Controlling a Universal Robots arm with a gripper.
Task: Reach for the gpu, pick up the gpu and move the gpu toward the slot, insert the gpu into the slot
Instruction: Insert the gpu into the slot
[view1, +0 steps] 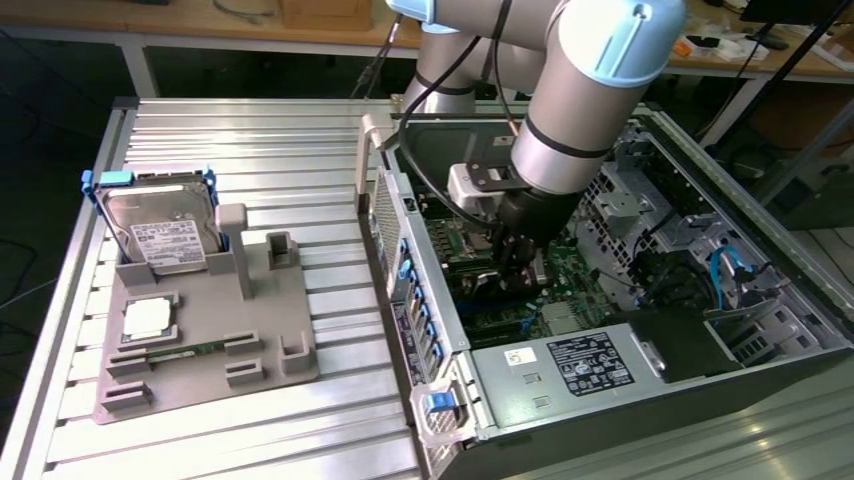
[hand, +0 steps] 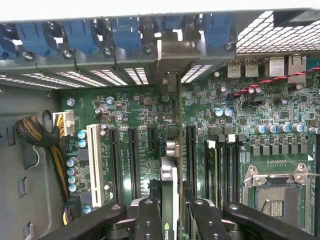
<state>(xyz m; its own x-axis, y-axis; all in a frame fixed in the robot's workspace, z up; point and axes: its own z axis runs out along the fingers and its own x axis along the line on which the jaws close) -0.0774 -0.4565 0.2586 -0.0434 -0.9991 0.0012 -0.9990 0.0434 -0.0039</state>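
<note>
Partial logo lettering on the gpu (hand: 169, 227) edge; power supply label (view1: 577, 362) print illegible

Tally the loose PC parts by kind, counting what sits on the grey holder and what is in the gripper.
hard drive: 1
processor chip: 1
thin green board strip: 1
gpu, clamped in the gripper: 1
Total: 4

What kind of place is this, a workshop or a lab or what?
Probably a robotics lab set up for PC assembly tests. An open computer case lies on a ridged metal table, a hard drive stands in a grey fixture, and cluttered workbenches stand behind.
</note>
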